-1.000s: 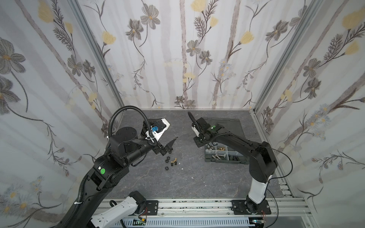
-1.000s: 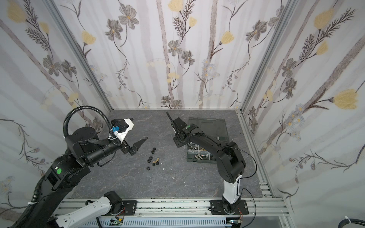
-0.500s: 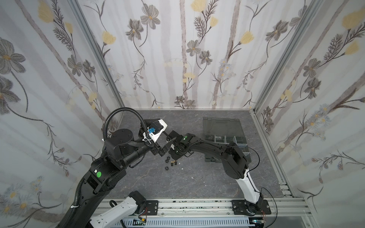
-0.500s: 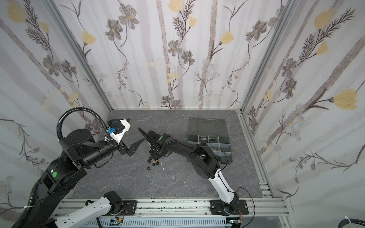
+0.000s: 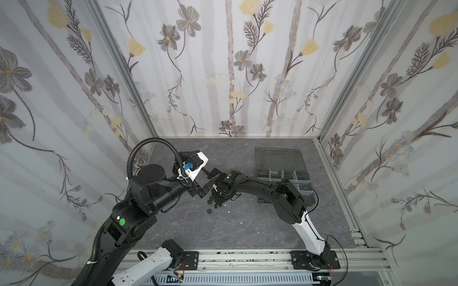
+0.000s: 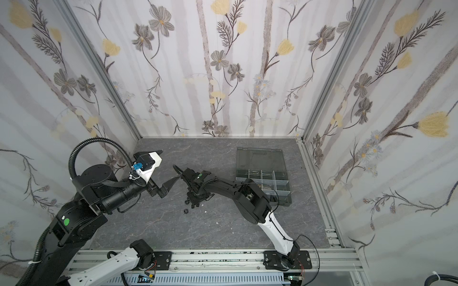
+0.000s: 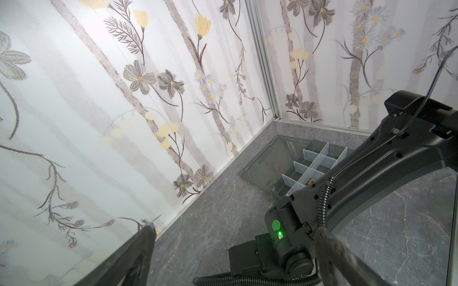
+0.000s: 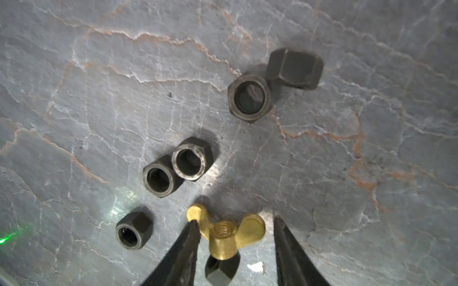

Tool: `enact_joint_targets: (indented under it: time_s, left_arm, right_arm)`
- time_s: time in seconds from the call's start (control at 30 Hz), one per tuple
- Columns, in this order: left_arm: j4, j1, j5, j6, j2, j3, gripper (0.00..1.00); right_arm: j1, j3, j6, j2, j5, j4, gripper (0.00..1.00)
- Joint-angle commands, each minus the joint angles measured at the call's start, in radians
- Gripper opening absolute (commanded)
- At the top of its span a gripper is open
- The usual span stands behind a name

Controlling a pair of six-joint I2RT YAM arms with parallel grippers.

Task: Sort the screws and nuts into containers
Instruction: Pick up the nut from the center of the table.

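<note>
The right arm (image 5: pixel 255 185) has swung from the containers (image 5: pixel 287 177) to the nuts (image 8: pixel 188 158) on the tabletop (image 8: pixel 74 99); its jaws stand open astride a brass wing nut (image 8: pixel 224 235). The left arm (image 5: pixel 158 193) also holds its jaws open, and several nuts remain unsorted.

Loose nuts (image 8: pixel 295 69) at centre, organizer box (image 6: pixel 289 188) well to their right.
The nuts lie clustered on the table (image 6: pixel 173 227). A wing nut (image 8: pixel 224 235) sits between the right gripper (image 8: pixel 235 220)'s fingertips, seemingly touching one. The box's lid (image 6: pixel 260 158) lies flat behind its compartments (image 6: pixel 266 174).
</note>
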Motion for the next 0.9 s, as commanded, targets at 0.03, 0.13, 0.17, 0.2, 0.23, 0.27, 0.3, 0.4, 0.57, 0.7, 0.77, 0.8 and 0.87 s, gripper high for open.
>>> enact_joint_targets:
  time_s: [0.03,0.13,0.17,0.2,0.23,0.27,0.3,0.4,0.57,0.7,0.77,0.8,0.87]
  left_arm:
    - [0.014,0.0,-0.002,0.006,-0.003,0.0,1.0]
    - [0.014,0.001,-0.002,0.007,-0.002,-0.001,1.0]
    - [0.015,0.001,-0.004,0.007,-0.002,-0.001,1.0]
    - [0.015,0.001,-0.003,0.007,-0.002,-0.002,1.0]
    - [0.016,0.0,-0.004,0.007,-0.002,-0.002,1.0]
    - [0.017,0.001,-0.005,0.007,-0.002,-0.002,1.0]
    - [0.016,0.001,-0.005,0.007,-0.004,-0.002,1.0]
    - [0.013,0.001,-0.006,0.006,-0.003,-0.001,1.0]
    - [0.016,0.0,-0.009,0.009,-0.003,-0.002,1.0]
    - [0.018,0.0,-0.01,0.01,0.0,-0.004,1.0]
    - [0.017,0.001,-0.01,0.009,-0.001,-0.004,1.0]
    - [0.017,0.001,-0.01,0.009,-0.001,-0.004,1.0]
    - [0.018,0.001,-0.01,0.009,-0.001,-0.002,1.0]
  right_arm:
    - [0.001,0.008,0.015,0.01,0.0,-0.012,0.49]
    - [0.001,0.008,0.015,0.014,-0.003,-0.01,0.45]
    - [0.001,0.008,0.016,0.014,-0.005,-0.01,0.43]
    - [0.001,0.008,0.014,0.017,-0.006,-0.008,0.41]
    - [0.002,0.008,0.015,0.02,-0.007,-0.009,0.4]
    - [0.003,0.007,0.015,0.022,-0.006,-0.009,0.38]
    - [0.003,0.008,0.013,0.024,-0.006,-0.008,0.36]
    - [0.003,0.009,0.011,0.028,-0.004,-0.009,0.28]
    - [0.001,0.0,0.0,0.017,0.019,-0.02,0.21]
    - [-0.008,-0.018,-0.012,-0.005,0.051,-0.027,0.17]
    - [-0.018,-0.032,-0.016,-0.023,0.065,-0.027,0.16]
    - [-0.023,-0.037,-0.017,-0.03,0.072,-0.027,0.15]
    - [-0.036,-0.05,-0.022,-0.048,0.082,-0.022,0.14]
